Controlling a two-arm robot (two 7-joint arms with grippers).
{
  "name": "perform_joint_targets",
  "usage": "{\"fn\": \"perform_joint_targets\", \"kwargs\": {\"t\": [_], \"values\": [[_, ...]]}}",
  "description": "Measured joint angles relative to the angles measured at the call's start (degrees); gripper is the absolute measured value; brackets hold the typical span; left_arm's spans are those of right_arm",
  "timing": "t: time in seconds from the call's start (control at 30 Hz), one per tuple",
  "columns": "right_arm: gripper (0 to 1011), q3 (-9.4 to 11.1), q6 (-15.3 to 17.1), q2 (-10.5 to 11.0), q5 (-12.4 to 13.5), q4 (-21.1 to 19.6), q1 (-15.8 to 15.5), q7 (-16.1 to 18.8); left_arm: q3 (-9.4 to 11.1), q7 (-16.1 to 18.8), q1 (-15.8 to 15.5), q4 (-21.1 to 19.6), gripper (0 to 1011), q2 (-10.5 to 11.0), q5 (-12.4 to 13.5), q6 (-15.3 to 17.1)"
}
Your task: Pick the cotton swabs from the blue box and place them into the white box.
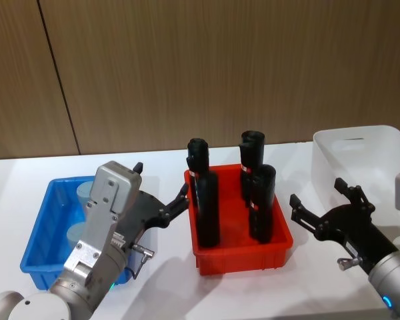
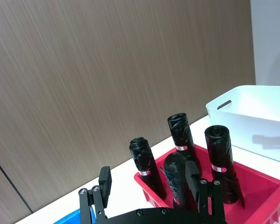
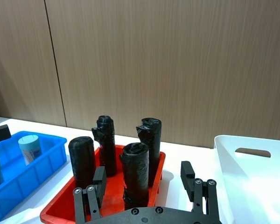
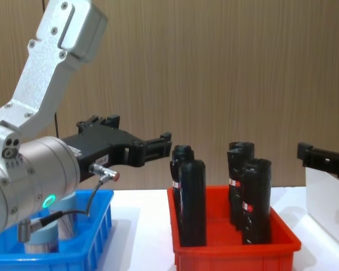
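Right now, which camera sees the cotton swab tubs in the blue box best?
The right wrist view: one small clear, pale-lidded cotton swab tub stands unblocked in the shallow blue plastic box. Head view: the left arm covers them partly. Chest view: partly covered too.

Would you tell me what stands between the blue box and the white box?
A red bin of black plastic bag rolls, between blue box and white box in the head view.

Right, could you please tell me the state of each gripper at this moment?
Left gripper: open, holding nothing, near the shallow bright blue plastic bin.
Right gripper: open, holding nothing, near the plain white plastic bin.
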Motion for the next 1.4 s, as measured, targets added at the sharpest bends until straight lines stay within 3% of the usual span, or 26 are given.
{"fn": "perform_joint_targets", "kwargs": {"t": [1.4], "values": [[1001,0.0,0.0,0.0,0.0,0.0,0.0,0.0,0.0,0.0,0.0,0.0,1003,0.0,0.0,0.0]]}}
